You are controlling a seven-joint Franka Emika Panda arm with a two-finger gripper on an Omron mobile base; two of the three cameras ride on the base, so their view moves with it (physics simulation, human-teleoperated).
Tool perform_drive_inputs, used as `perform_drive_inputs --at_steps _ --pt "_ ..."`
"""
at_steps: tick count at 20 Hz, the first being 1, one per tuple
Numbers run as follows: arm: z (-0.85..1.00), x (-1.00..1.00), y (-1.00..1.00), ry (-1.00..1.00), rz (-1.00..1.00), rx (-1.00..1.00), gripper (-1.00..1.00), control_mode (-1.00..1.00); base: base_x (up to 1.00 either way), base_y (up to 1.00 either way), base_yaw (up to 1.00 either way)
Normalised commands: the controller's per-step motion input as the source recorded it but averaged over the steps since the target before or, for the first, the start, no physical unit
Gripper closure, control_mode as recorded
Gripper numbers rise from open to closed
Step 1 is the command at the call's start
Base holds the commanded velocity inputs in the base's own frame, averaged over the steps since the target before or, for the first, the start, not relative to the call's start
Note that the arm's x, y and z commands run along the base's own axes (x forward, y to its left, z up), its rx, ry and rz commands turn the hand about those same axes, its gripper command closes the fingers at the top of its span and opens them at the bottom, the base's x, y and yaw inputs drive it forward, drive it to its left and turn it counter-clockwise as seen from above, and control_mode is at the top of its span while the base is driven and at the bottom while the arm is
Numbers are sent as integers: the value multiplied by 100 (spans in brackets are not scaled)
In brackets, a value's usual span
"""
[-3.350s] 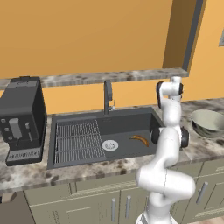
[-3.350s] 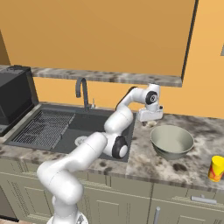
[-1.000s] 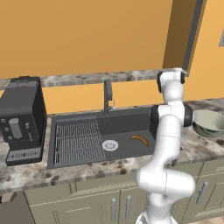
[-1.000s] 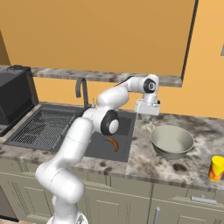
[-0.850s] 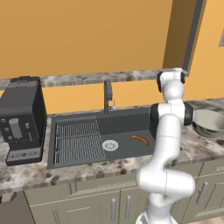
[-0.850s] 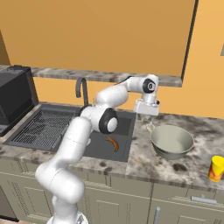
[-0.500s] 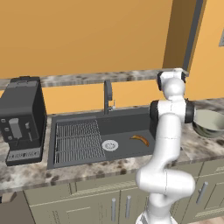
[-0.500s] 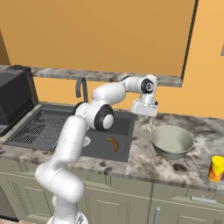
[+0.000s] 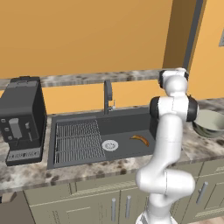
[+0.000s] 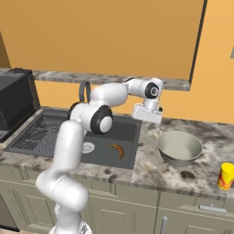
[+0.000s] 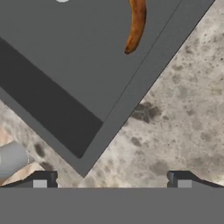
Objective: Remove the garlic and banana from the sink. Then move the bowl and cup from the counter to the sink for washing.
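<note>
End effector [image 11: 112, 178] open above counter; curved orange-brown banana [image 11: 135, 24] in sink [image 11: 65, 83].

- The gripper [image 10: 156, 126] hangs above the counter [image 10: 151, 160], between the sink [image 10: 125, 132] and the bowl [image 10: 179, 148].
- The banana [image 10: 118, 150] lies in the sink, below the hand.
- The cup [image 10: 226, 176] stands beyond the bowl, well apart from the hand.

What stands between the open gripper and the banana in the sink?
Nothing visible does. The gripper hangs open above the counter beside the bowl; the banana lies alone on the sink floor.
</note>
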Motion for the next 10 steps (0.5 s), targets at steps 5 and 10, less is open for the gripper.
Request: perform_drive_inputs --at_steps 5,10 --pt "1 -26 31 -6 -17 -5 -100 -100 0 0 0" --pt "5 -20 34 -15 -18 -17 -100 -100 0 0 0"
